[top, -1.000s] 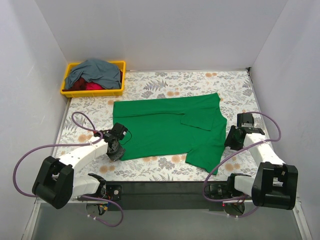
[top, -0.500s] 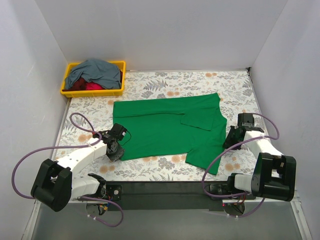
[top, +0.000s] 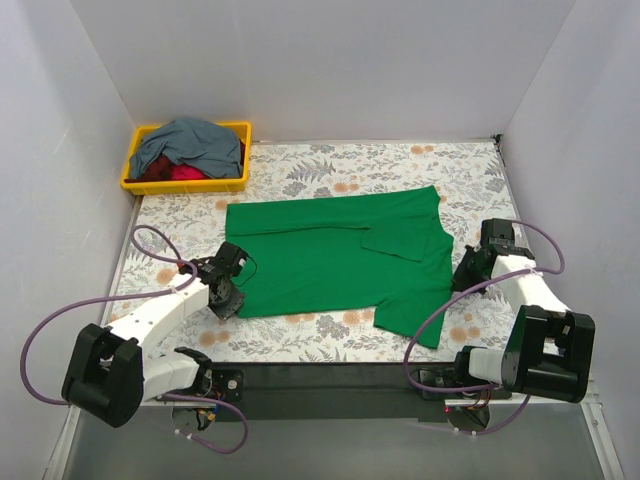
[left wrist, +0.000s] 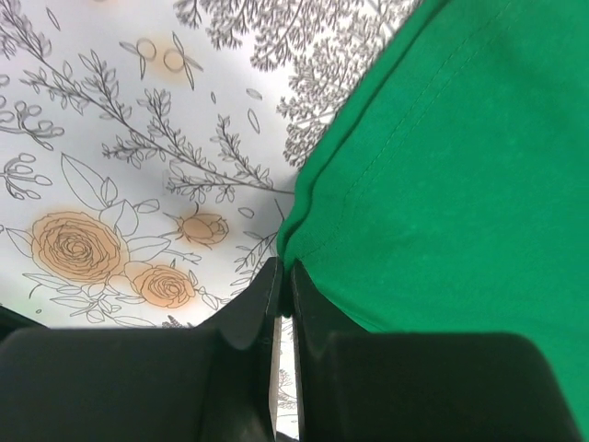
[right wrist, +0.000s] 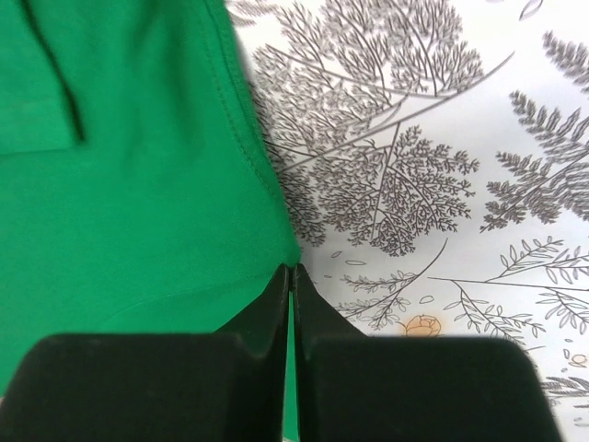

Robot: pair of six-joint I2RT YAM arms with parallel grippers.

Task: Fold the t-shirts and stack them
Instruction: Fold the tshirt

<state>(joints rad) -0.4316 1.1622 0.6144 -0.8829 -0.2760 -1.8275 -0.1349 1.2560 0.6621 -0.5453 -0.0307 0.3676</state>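
A bright green t-shirt (top: 335, 255) lies spread flat on the flowered table, partly folded, one sleeve turned in. My left gripper (top: 232, 298) is shut on its near-left corner; in the left wrist view the green hem (left wrist: 317, 198) runs down into the pinched fingertips of that gripper (left wrist: 285, 276). My right gripper (top: 462, 275) is shut on the shirt's right edge, and in the right wrist view the cloth (right wrist: 138, 184) is nipped at the tips of this gripper (right wrist: 292, 273). A grey-blue t-shirt (top: 190, 142) and a red t-shirt (top: 185, 172) are heaped in the bin.
The yellow bin (top: 135, 183) stands at the far left corner. White walls close in the flowered table (top: 330, 165) on three sides. Purple cables (top: 60, 310) loop beside each arm base. A dark bar (top: 320, 375) runs along the near edge.
My right gripper has closed on the shirt's right edge and shifted slightly farther from the near edge. The left gripper has stayed shut on the corner, barely moving.
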